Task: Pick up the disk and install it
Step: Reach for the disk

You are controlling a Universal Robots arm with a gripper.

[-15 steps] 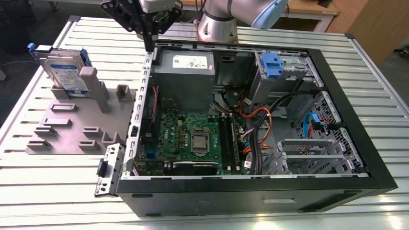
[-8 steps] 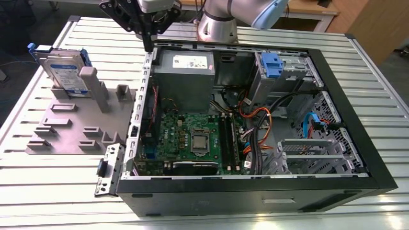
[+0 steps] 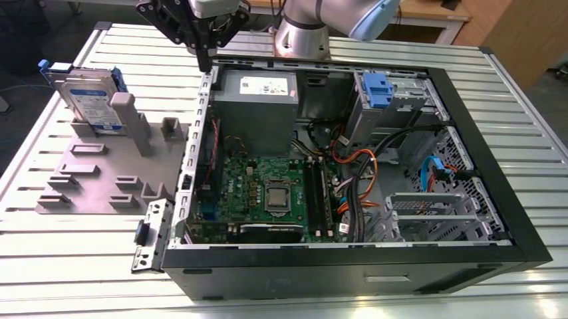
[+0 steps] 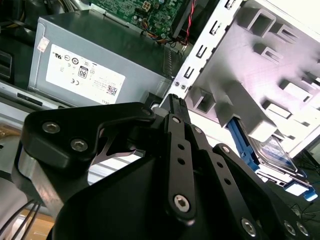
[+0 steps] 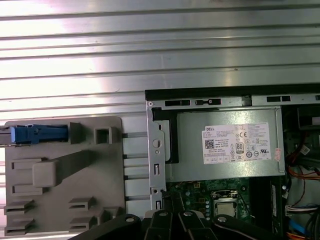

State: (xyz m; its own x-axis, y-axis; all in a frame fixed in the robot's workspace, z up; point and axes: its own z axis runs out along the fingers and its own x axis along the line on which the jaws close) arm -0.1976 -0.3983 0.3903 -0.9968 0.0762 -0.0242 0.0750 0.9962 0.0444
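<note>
One gripper [image 3: 206,64] was logged, hanging over the far edge of the open computer case [image 3: 523,219]. Its tips pointed down at the case's side wall, just beside the grey power supply [image 3: 257,100]. The claw was closed: both fingers were drawn together to a single tip with nothing between them. The second wrist view showed the same thing, with the black linkages meeting at one point above the power supply [image 4: 90,70].

The disk [image 3: 90,100] stood on edge in a slot of the grey fixture plate [image 3: 98,189], on the exterior view's left of the case. Its white-and-blue label faced the camera, and a grey post [image 3: 124,114] of the plate stood just in front of it. It was apart from the gripper and untouched. In the first wrist view the disk [image 5: 37,134] appeared edge-on as a blue rail at the plate's corner.

The case lay on its side on the slatted metal table [image 3: 53,266], exposing the green motherboard [image 3: 266,193] and orange cables [image 3: 360,159]. A blue clip [image 3: 377,88] sat in the drive bay at the far side, on the exterior view's right of the power supply.
</note>
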